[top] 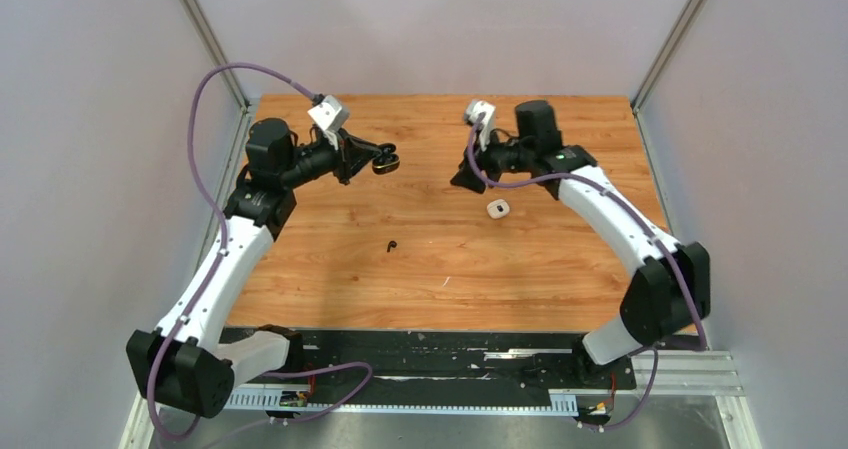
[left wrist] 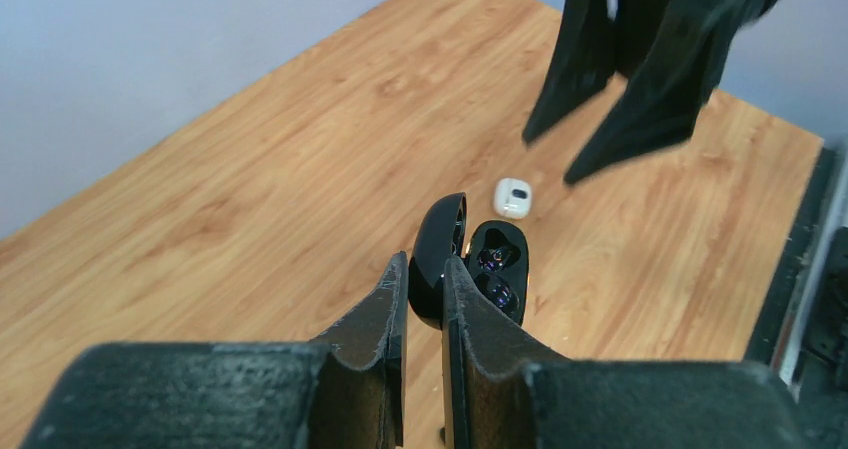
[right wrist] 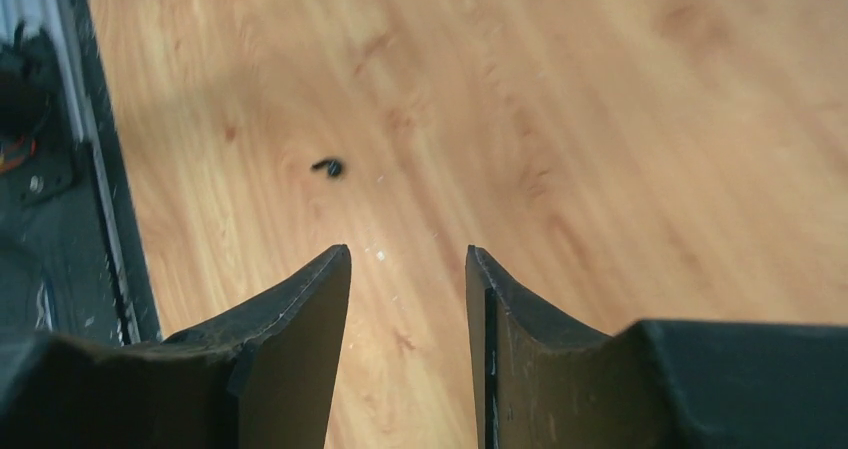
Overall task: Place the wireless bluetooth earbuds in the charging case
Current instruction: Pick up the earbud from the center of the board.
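The left gripper [left wrist: 425, 281] is clamped on the open black charging case [left wrist: 497, 264], its wells too dark to read, with a white case [left wrist: 513, 197] lying beyond its tips, while the right gripper [right wrist: 408, 259] holds its jaws apart and empty, a black earbud [right wrist: 330, 167] on the table [right wrist: 650, 119] ahead-left of them.

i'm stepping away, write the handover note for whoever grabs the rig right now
Left gripper: shut on the black charging case, lid open, held off the table.
Right gripper: open and empty, above bare wood.
Black earbud: loose on the table near the middle, not in the case.
Small white object: on the table near the right gripper; it is a case, not an earbud.
Done: case is in hand and open. What already sits in its wells is unclear.
Left: probably pick up the black earbud and seat it.
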### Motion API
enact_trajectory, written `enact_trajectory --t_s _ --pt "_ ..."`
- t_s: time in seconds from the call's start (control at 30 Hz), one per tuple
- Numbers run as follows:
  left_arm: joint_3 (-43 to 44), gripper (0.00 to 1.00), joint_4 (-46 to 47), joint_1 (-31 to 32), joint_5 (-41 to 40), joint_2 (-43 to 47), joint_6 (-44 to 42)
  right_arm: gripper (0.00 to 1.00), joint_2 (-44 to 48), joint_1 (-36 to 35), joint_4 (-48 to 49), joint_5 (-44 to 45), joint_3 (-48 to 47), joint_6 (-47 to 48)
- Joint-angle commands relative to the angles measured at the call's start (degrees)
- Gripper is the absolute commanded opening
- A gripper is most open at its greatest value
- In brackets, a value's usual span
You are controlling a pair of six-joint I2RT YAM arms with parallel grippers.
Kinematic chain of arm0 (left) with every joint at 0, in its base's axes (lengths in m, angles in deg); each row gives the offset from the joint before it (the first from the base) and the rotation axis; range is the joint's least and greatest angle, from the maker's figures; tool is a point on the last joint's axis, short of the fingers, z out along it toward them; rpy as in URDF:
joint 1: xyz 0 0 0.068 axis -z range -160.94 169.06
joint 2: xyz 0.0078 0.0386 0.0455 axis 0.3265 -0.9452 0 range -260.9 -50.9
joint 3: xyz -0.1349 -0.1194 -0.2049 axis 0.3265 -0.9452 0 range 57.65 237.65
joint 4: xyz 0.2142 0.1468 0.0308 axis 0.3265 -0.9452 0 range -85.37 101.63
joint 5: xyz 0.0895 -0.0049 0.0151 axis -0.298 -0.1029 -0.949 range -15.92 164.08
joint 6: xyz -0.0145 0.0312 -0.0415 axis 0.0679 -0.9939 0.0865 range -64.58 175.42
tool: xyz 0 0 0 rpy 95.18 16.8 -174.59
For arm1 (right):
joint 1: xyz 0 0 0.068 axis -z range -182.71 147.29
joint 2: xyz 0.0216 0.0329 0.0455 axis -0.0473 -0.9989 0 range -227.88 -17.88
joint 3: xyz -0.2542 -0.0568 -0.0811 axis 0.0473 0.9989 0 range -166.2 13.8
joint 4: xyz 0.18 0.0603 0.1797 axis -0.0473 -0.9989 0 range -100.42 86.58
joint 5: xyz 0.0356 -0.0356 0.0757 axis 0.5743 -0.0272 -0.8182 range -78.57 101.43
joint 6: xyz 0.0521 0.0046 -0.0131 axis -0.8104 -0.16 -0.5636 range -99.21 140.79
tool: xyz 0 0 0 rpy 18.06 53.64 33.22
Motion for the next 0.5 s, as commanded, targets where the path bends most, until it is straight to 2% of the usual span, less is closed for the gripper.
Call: enact_trajectory --t_s 0.0,0.23,0.47 --pt "0.5 0.00 -5.5 -2.5 -5.4 6.4 -4.0 0.45 -5.8 -6.3 -0.7 -4.2 2.7 8.5" --pt "-1.2 0.00 -9.2 -5.2 -10.0 11.1 -2.4 0.47 -16.8 -13.1 2.6 -8.3 3.1 21.4" --pt "-0.9 0.00 -10.9 -6.3 -11.5 12.9 0.8 0.48 -28.3 -17.0 3.8 -8.1 -2.3 31.6"
